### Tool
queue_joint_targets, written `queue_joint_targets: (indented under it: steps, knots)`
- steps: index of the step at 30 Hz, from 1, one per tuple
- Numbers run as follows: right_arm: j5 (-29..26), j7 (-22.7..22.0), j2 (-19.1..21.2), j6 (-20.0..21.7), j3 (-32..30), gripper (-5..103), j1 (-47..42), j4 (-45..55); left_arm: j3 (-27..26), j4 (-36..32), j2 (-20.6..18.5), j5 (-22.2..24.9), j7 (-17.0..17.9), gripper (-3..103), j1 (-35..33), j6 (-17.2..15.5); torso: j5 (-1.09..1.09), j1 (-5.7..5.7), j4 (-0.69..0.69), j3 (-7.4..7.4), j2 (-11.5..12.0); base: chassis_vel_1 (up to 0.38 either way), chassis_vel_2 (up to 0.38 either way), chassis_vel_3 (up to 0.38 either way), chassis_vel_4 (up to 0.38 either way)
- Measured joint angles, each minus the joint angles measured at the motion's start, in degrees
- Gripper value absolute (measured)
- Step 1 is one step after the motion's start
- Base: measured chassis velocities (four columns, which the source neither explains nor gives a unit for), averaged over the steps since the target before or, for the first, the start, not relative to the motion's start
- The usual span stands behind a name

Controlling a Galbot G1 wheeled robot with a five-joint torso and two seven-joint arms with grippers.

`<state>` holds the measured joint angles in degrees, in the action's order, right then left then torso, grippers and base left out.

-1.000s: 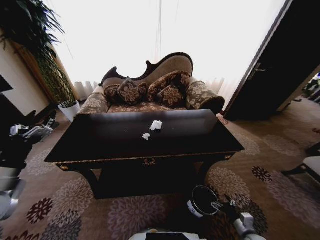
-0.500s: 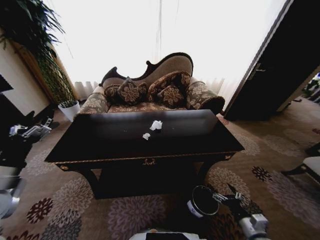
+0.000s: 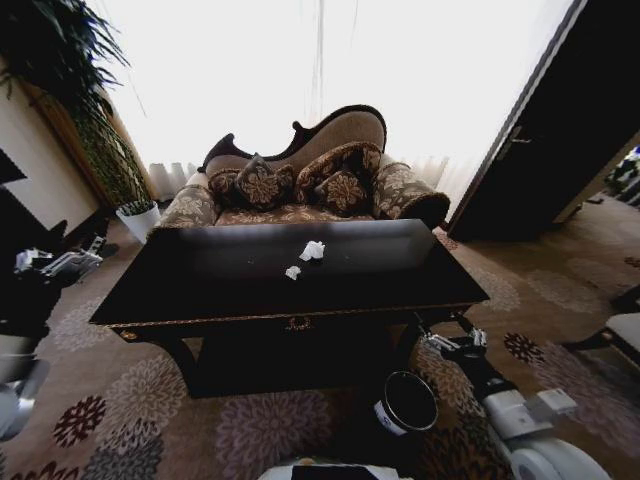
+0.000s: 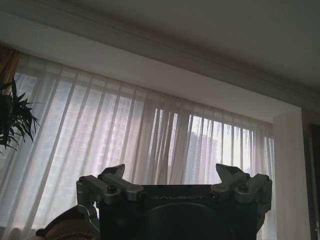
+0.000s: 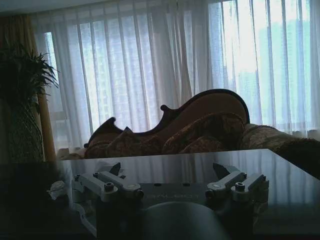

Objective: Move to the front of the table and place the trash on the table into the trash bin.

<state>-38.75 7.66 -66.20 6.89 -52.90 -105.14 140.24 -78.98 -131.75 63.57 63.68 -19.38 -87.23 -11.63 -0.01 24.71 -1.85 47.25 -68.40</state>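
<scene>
Glossy black table (image 3: 240,285) with gold trim, white paper wads (image 3: 312,250), black bin (image 3: 405,402), brown floral carpet (image 3: 120,420)

The trash bin (image 3: 405,402) sits in front of the table (image 3: 230,285), its label half hidden. The right arm runs off the picture's bottom edge.

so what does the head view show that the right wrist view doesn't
Head view alone: the black trash bin on the carpet in front of the table, the left claw out to the robot's left, and the white plant pot.

Right wrist view alone: tall sheer curtains in detail.

Both: the table, paper wads, the sofa, and the open right claw.
</scene>
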Motion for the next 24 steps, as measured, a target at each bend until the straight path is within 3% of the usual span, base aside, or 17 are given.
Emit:
queue_joint_targets:
  steps: [5, 13, 17, 24]
  knots:
    - [-2.5, -2.0, 2.4, 4.8, 2.8, 100, 7.5, 1.5, 0.5, -1.8, 1.3, -1.4, 0.0, 100, -1.0, 0.0, 0.01, 0.0, 0.0, 0.0, 0.0, 0.0, 0.0, 0.0, 0.0]
    - [-6.2, -3.7, 9.0, 7.3, 6.0, 100, 19.0, -2.8, 1.3, -3.3, 3.1, -3.8, -0.2, 100, -2.2, 0.0, 0.02, 0.0, 0.0, 0.01, 0.0, 0.0, 0.0, 0.0, 0.0]
    - [-12.6, -7.1, 13.9, 10.3, 10.5, 100, 30.9, -8.3, 1.9, -3.7, 4.5, -5.6, -0.4, 100, -2.9, 0.0, 0.01, 0.0, 0.0, 0.01, 0.0, 0.0, 0.0, 0.0, 0.0]
    - [-15.6, -9.5, 17.4, 10.8, 19.4, 100, 43.1, -15.6, 2.1, -3.5, 4.8, -6.7, -0.5, 100, -3.4, -0.1, 0.01, 0.0, 0.0, 0.01, 0.0, 0.0, 0.0, 0.0, 0.0]
